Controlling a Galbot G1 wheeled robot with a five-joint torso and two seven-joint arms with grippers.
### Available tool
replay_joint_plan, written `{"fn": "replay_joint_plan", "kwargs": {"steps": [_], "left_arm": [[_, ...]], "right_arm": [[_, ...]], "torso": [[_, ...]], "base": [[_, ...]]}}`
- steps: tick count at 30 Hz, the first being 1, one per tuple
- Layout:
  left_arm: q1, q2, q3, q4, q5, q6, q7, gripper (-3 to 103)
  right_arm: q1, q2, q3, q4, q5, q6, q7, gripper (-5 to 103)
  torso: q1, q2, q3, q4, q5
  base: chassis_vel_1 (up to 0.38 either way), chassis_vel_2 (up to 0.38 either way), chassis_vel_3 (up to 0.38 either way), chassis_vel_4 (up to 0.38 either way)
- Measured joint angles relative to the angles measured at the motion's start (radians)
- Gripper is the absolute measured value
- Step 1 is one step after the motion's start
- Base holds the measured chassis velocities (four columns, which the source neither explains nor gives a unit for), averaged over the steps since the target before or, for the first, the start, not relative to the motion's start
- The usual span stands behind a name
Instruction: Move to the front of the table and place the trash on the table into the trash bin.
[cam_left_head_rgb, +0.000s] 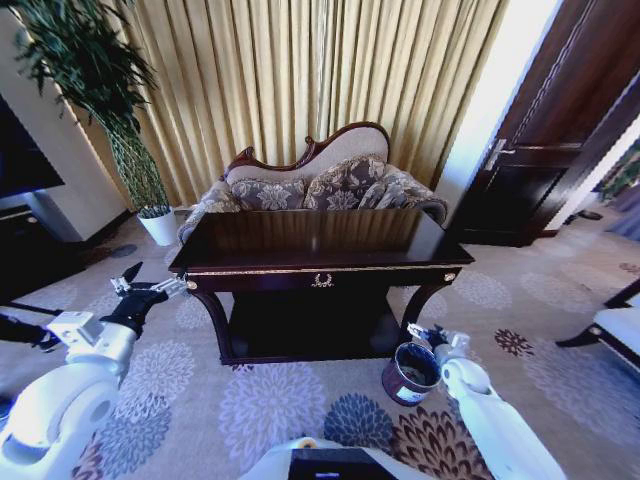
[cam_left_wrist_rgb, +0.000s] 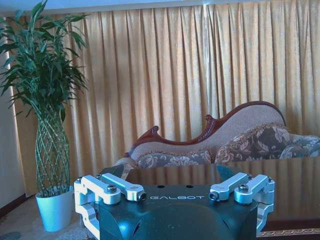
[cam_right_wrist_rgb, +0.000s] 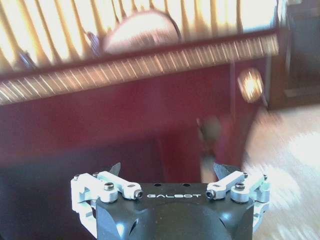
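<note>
Nearest, the right gripper (cam_left_head_rgb: 432, 336) hangs with its fingers spread and empty just above the rim of the trash bin (cam_left_head_rgb: 409, 373), which stands upright on the carpet, mouth up, beside the table's right front leg. The left gripper (cam_left_head_rgb: 137, 285), also spread wide and empty, hovers off the table's left front corner. Beyond them the table (cam_left_head_rgb: 320, 268) runs its long axis left to right, with the sofa (cam_left_head_rgb: 315, 185) behind it.

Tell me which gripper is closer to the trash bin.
The right gripper, just beside the trash bin on the floor; the left gripper hangs at the table's opposite corner.
</note>
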Motion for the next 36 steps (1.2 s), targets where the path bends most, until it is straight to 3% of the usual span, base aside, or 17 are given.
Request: {"fn": "replay_joint_plan", "kwargs": {"steps": [9,13,23,36], "left_arm": [[-0.001,-0.007,0.008,0.003,0.003,-0.017,0.004,100],[-0.009,-0.004,0.021,-0.005,0.004,-0.017,0.004,100],[-0.032,0.009,0.048,-0.010,0.003,-0.017,0.000,100],[-0.010,-0.006,0.023,-0.048,0.036,0.022,-0.043,100]], "right_arm": [[-0.113,0.024,0.043,0.409,-0.001,-0.022,0.008,100],[-0.141,0.026,0.042,0.506,-0.007,-0.023,0.009,100],[-0.184,0.030,0.037,0.627,-0.019,-0.052,0.045,100],[-0.203,0.020,0.055,0.742,-0.165,-0.131,0.157,100]], "torso": [[0.000,0.000,0.000,0.0000,-0.0001],[0.000,0.000,0.000,0.0000,-0.0001],[0.000,0.000,0.000,-0.0001,0.0001],[0.000,0.000,0.000,-0.0001,0.0001]], "base": [[0.000,0.000,0.000,0.000],[0.000,0.000,0.000,0.000],[0.000,0.000,0.000,0.000],[0.000,0.000,0.000,0.000]]}}
